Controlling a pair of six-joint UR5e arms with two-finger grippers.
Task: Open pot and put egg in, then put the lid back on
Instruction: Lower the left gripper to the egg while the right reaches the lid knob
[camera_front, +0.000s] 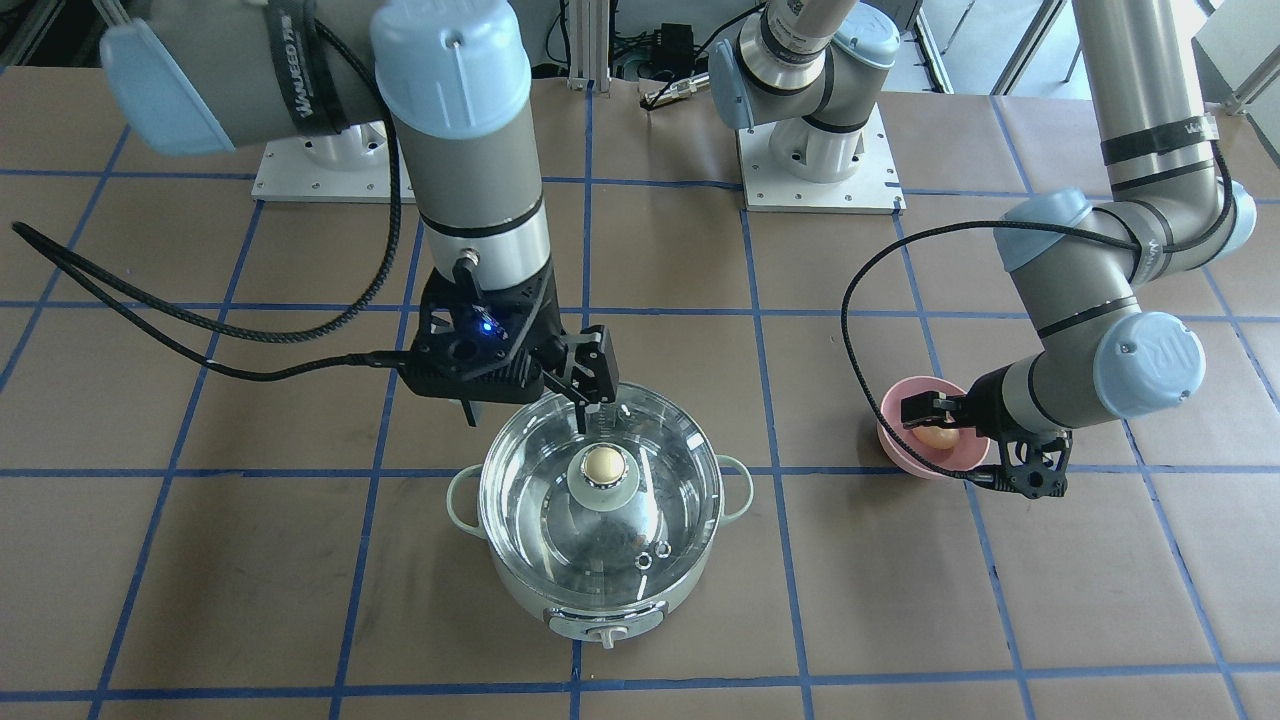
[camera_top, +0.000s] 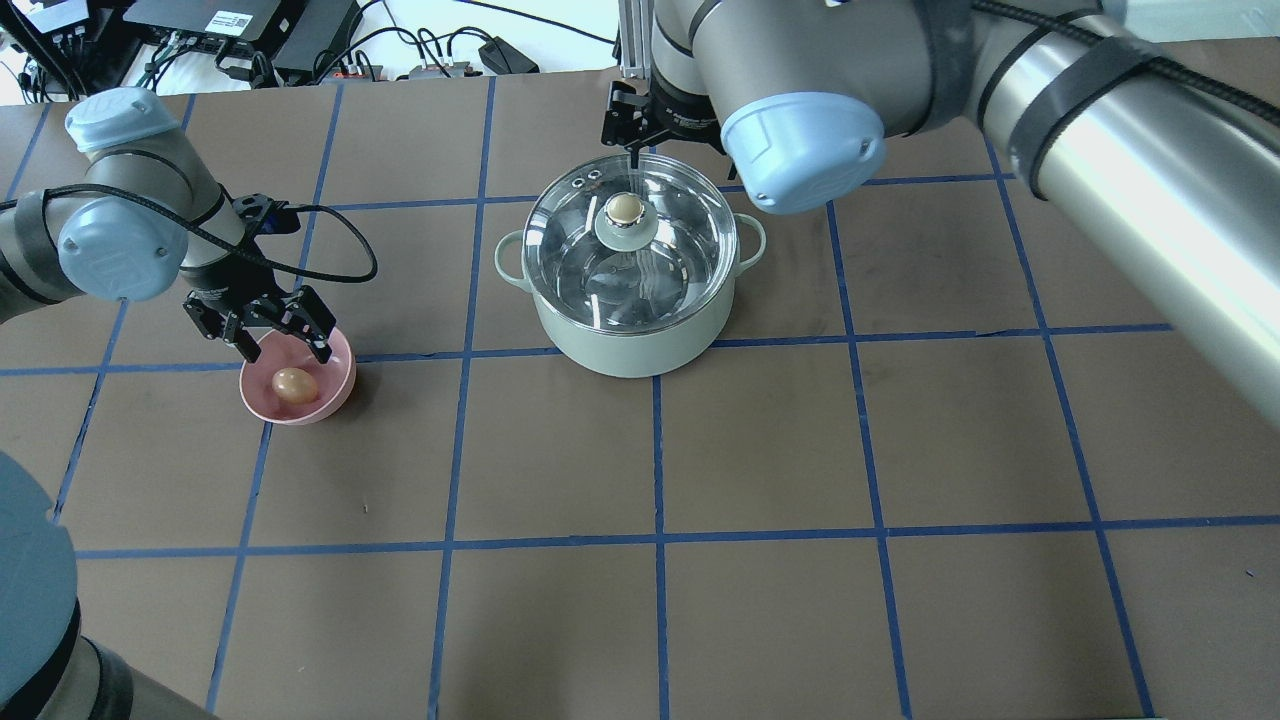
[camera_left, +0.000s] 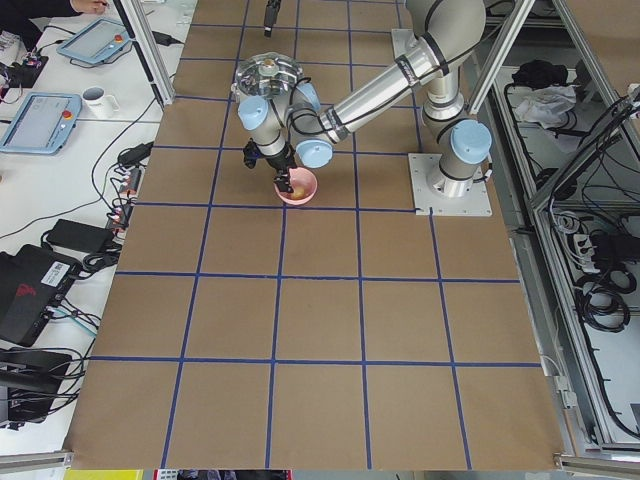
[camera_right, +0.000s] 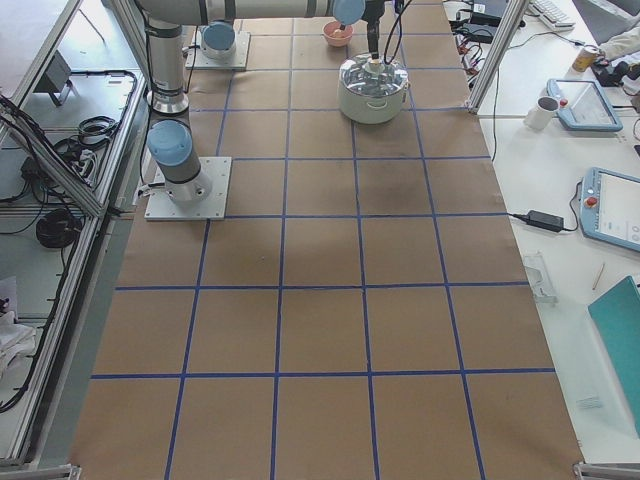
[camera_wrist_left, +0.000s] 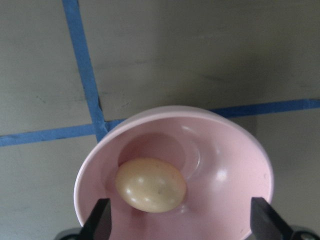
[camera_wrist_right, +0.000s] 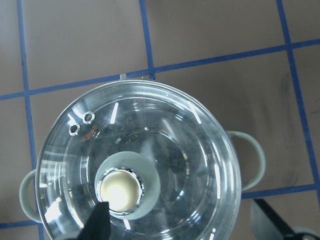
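Egg (camera_wrist_left: 151, 185), tan and smooth, shows in the left wrist camera, lying loose in the bottom of a small pink bowl (camera_wrist_left: 250, 145). The left gripper (camera_top: 285, 352) hangs just over it, fingers spread wide to either side and touching nothing. Whether the fingertips have dipped below the bowl's rim is hard to say from these angles.

The lid (camera_front: 600, 520) sits square on the pot (camera_front: 560, 612), so the opening step is not yet done. The mint-green pot stands about midway along the bench, nearer the operators' long edge than the robot's. The bowl lies well apart from it, toward the end of the bench on the robot's left.

Above the pot, the right gripper (camera_wrist_right: 184, 225) is also spread and empty. From its own camera the lid's beige knob (camera_wrist_right: 119, 189) sits close to one finger rather than centred between the two.

The step in hand looks to be taking off the lid. Done well, that likely means sliding the right gripper sideways until the knob is centred between the fingers, coming straight down, and closing on the knob rather than on the pale green base around it. A level, vertical lift should keep the glass rim from catching the pot's lip. The egg, round and slick in a light bowl, probably wants a slow, soft squeeze across its narrow middle. Brown paper with blue tape lines (camera_top: 655, 450) covers the bench.
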